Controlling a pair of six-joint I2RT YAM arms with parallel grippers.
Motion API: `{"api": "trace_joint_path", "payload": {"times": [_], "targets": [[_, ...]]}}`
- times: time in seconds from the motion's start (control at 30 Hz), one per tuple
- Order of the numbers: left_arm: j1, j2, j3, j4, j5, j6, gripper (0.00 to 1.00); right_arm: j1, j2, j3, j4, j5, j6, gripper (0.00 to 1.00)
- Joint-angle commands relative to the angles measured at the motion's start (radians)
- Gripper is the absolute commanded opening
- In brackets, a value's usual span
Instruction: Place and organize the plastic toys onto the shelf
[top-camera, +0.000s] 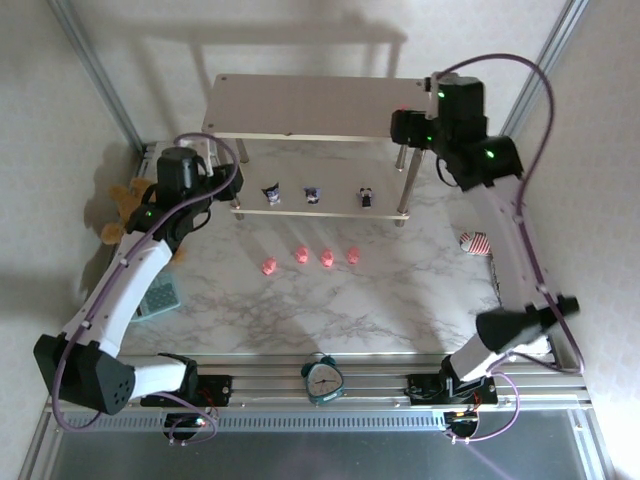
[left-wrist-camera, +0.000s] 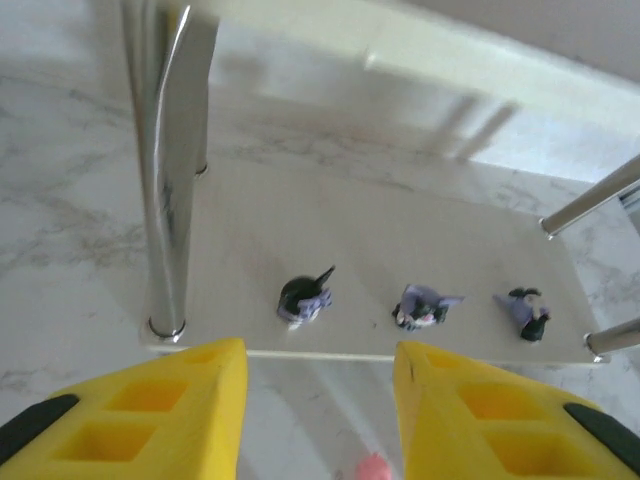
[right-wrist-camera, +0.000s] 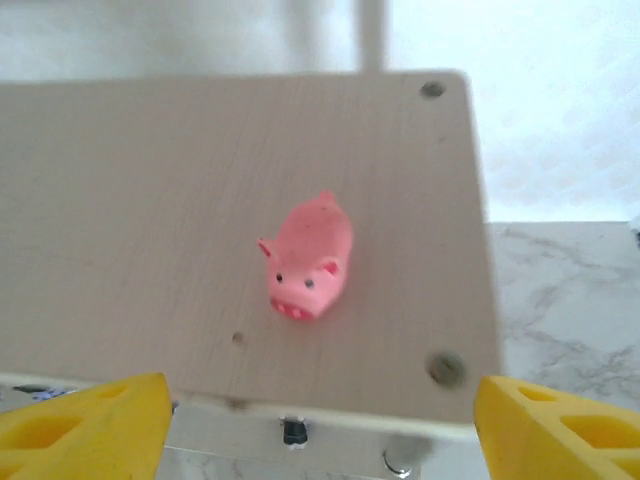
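From above, the two-tier shelf (top-camera: 300, 105) stands at the back of the marble counter (top-camera: 300, 320). Three dark figurines (top-camera: 312, 194) line its lower board, four pink pigs (top-camera: 326, 258) sit in a loose row on the counter just in front, and an alarm clock (top-camera: 323, 378) stands at the near edge. At the left wrist, the left tool (left-wrist-camera: 318, 420) hangs released, its yellow fingers (left-wrist-camera: 150, 420) apart with nothing between them, facing the lower board's front edge beside a metal leg (left-wrist-camera: 170, 170). At the right wrist, the right tool (right-wrist-camera: 320, 430) is spread wide and empty above a fifth pig (right-wrist-camera: 308, 258), which sits on the top board near its right end, clear of both fingers.
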Motion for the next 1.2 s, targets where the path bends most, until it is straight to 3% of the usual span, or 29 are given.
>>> {"api": "trace_joint_path", "payload": {"times": [0.0,0.13,0.27,0.5,0.7,0.93,1.17], "targets": [[0.006,-0.082,-0.069,0.050,-0.046,0.020,0.45,0.035,-0.154,-0.059,0.027,0.042,-0.012,0.78],[0.006,-0.104,-0.116,0.055,-0.081,0.017,0.46,0.158,-0.269,-0.179,-0.117,0.094,0.037,0.72],[0.009,-0.091,-0.162,0.088,-0.068,-0.001,0.47,0.326,-0.359,-0.442,-0.149,0.145,0.184,0.70],[0.011,-0.060,-0.227,0.133,-0.020,-0.037,0.46,0.490,-0.317,-0.856,0.036,0.054,0.494,0.68],[0.013,-0.061,-0.225,0.110,-0.042,-0.016,0.46,0.489,-0.105,-0.915,0.145,0.060,0.544,0.58],[0.022,-0.064,-0.223,0.092,-0.054,0.006,0.46,0.459,0.137,-0.828,0.211,0.036,0.538,0.56],[0.049,-0.070,-0.222,0.075,-0.055,0.029,0.46,0.422,0.213,-0.806,0.228,0.097,0.531,0.56]]}}
